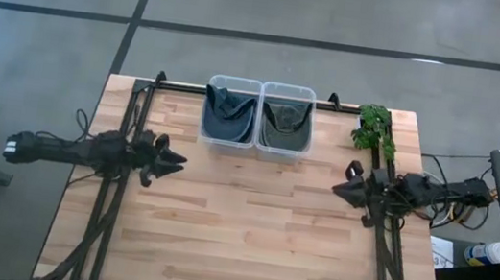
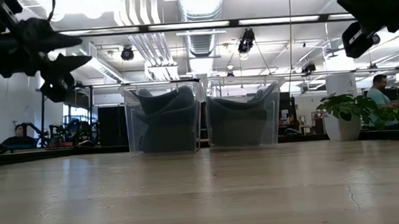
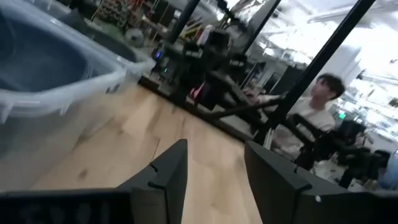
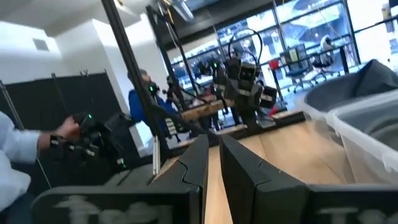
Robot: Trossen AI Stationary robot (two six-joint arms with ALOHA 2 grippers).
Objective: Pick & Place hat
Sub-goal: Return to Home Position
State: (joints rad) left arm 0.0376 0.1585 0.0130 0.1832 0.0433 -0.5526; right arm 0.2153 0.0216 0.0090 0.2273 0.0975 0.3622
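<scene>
Looking straight down, two clear bins sit side by side at the table's (image 1: 247, 236) far edge. The left bin (image 1: 234, 83) holds one blue cap (image 1: 227, 118), and the right bin (image 1: 290, 90) holds one dark cap (image 1: 285, 121). One potted plant (image 1: 374, 129) stands near the right bin. The left gripper (image 1: 173, 161) hangs over the table's left side and the right gripper (image 1: 338, 188) over its right, both well apart from the bins. At table height, both caps show through the bin walls. In the left wrist view, the fingers (image 3: 168, 177) are spread and hold nothing, and a person (image 3: 311, 118) sits beyond. In the right wrist view, the fingers (image 4: 194, 165) are almost together and empty.
</scene>
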